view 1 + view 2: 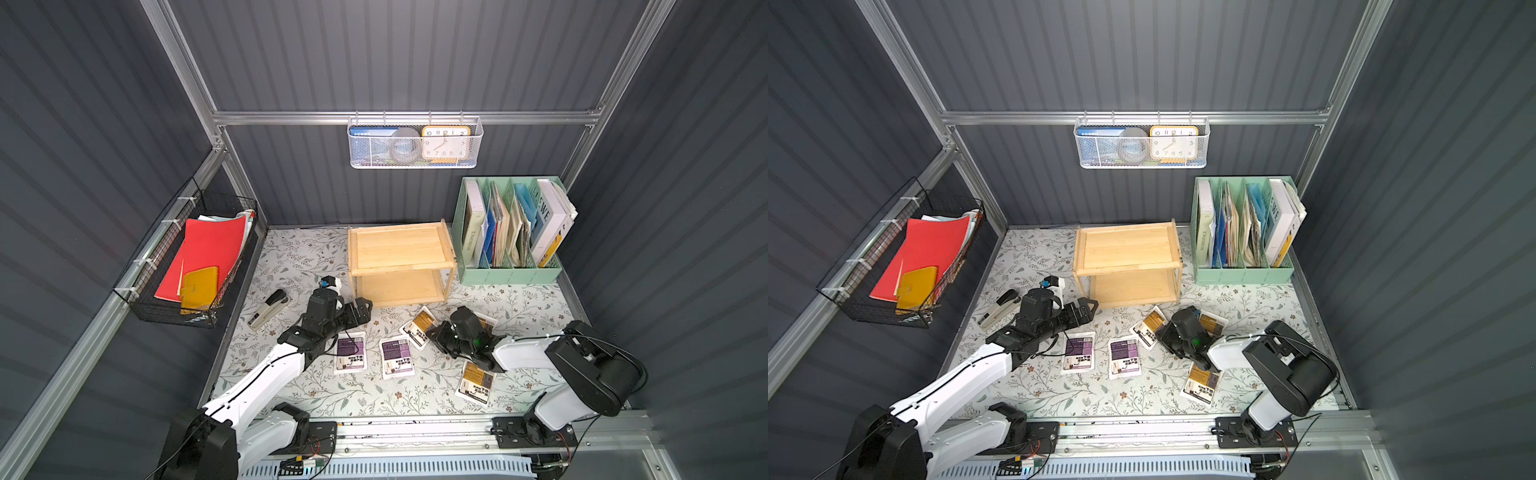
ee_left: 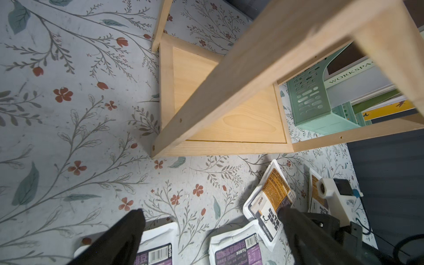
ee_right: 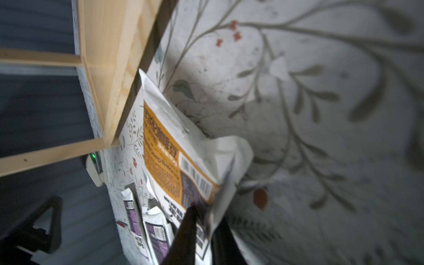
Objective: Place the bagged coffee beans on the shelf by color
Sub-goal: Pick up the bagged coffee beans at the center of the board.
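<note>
— What can be read here?
— "WORKSPACE" is printed on a book spine [image 1: 470, 237] in the far right green organizer [image 1: 509, 274]. Hour numerals are shown on the clock [image 1: 445, 142]. "15g" is printed on a purple-label pouch [image 2: 236, 250].

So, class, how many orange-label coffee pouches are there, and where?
3. First pouch in front of the shelf, pinched by the right hand; second pouch behind that arm, partly hidden; third pouch nearest the front of the table. Others could be hidden.

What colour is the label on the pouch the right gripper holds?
Orange over dark; the pouch shows best in the right wrist view.
</note>
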Robot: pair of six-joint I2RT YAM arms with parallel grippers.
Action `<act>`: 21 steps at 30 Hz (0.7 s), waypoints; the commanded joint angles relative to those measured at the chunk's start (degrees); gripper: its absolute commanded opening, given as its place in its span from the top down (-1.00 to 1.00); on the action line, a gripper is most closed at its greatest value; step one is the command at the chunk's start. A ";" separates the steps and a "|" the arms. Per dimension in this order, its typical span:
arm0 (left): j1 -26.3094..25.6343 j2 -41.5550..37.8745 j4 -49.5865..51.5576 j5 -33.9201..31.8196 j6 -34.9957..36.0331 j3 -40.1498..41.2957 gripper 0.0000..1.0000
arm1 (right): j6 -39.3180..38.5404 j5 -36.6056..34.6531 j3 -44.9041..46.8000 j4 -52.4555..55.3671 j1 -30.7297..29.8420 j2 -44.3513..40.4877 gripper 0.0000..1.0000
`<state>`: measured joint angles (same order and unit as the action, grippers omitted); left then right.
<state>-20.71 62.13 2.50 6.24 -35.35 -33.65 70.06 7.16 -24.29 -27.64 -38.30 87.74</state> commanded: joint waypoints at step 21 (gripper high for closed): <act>-0.38 0.24 11.85 3.98 6.90 -16.41 -1.00 | -14.23 5.73 -9.69 43.84 1.00 -35.27 1.00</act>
<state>-20.80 63.79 10.09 8.12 -31.00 -47.31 60.27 6.94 -29.85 9.50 -37.54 53.25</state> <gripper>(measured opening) 0.999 0.041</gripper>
